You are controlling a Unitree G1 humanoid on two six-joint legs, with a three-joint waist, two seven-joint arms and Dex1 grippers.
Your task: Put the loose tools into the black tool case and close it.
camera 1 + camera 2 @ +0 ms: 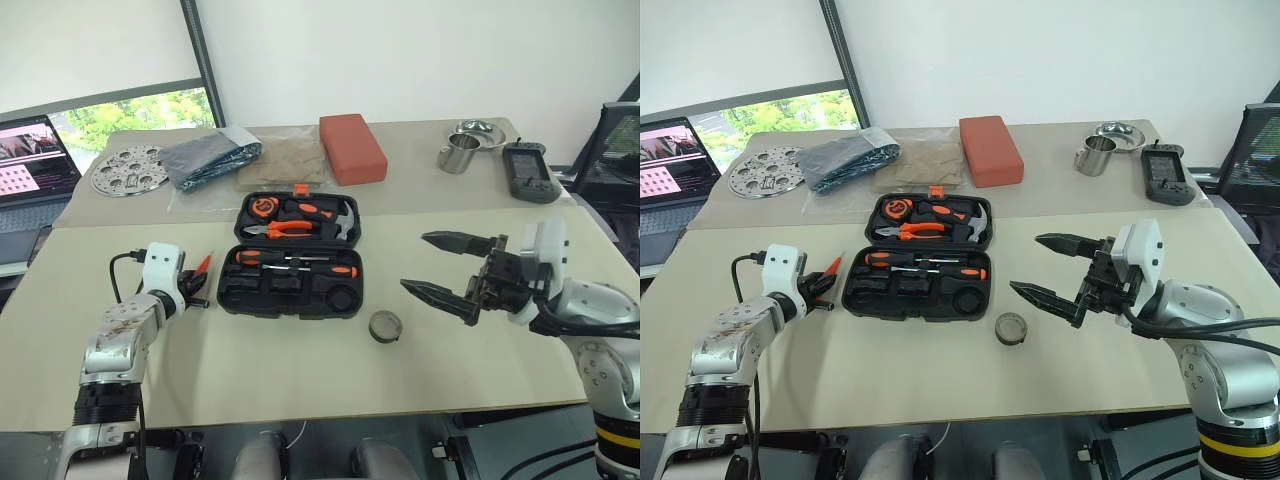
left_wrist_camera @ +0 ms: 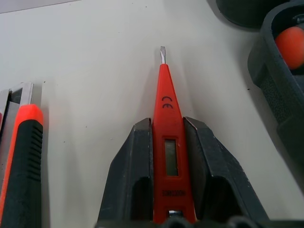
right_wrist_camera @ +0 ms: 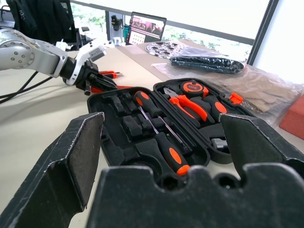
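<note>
**Small orange screwdriver clamped in the left claw beside the open case**

Toward the left edge of the surface, the left claw (image 2: 166, 190) is seen clamped on the small all-orange screwdriver (image 2: 166, 123). The screwdriver's long axis runs in line with the claw's fingers (image 2: 128, 180), and its flat metal tip points straight ahead, away from the wrist; in the head views the tip is directed toward the far edge of the surface. The tool is held low over the surface, just left of the case. Beside it, on the side away from the case, the orange-black utility knife (image 2: 21, 166) lies on the surface, its long axis roughly parallel to the screwdriver.

In the middle of the surface the black tool case (image 1: 290, 293) lies open, its lid toward the far edge. Two long screwdrivers (image 1: 296, 263) are laid in the near half, their axes running left to right.

Just off the case's near right corner, the small grey roll (image 1: 385, 326) rests on the surface.

Toward the right edge, the right claw (image 1: 440, 265) is held above the surface with its fingers wide apart, holding nothing and pointing left toward the case.
</note>
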